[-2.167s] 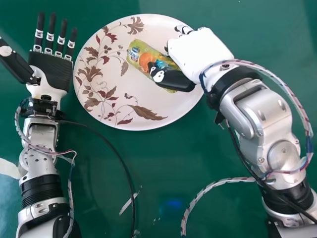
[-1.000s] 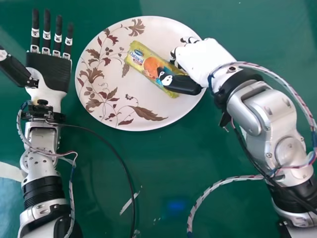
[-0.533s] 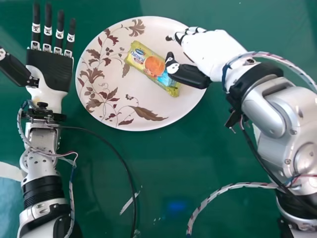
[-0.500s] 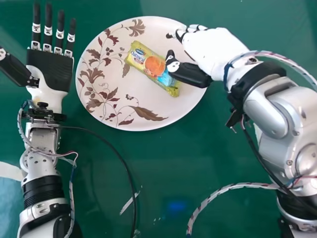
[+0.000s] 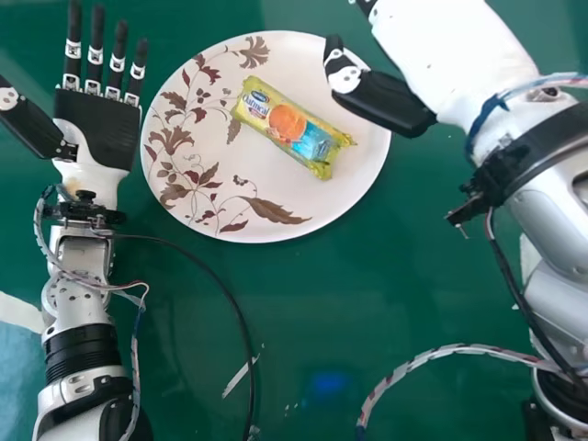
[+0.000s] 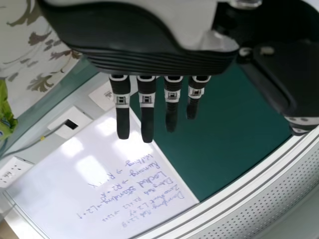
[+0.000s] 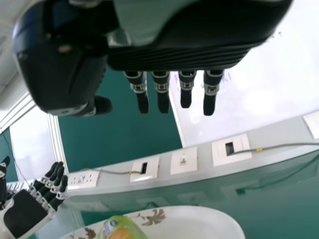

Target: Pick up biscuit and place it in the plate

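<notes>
From my head view, the biscuit packet [image 5: 292, 127] lies on the plate [image 5: 349, 188]; my right hand [image 5: 450, 55] is apart from it, far right. I judge it light, slippery-wrapped and brittle inside: best pinched gently across the middle. In my left wrist view, my left hand's [image 6: 149, 57] fingers are straight, spread. In my right wrist view, likewise, holding nothing.

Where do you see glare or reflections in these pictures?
Head view: a soft blue glow on the green table; left wrist view: bright white patches of glare on the whiteboard; right wrist view: faint, pale reflections in the glossy tabletop.
</notes>
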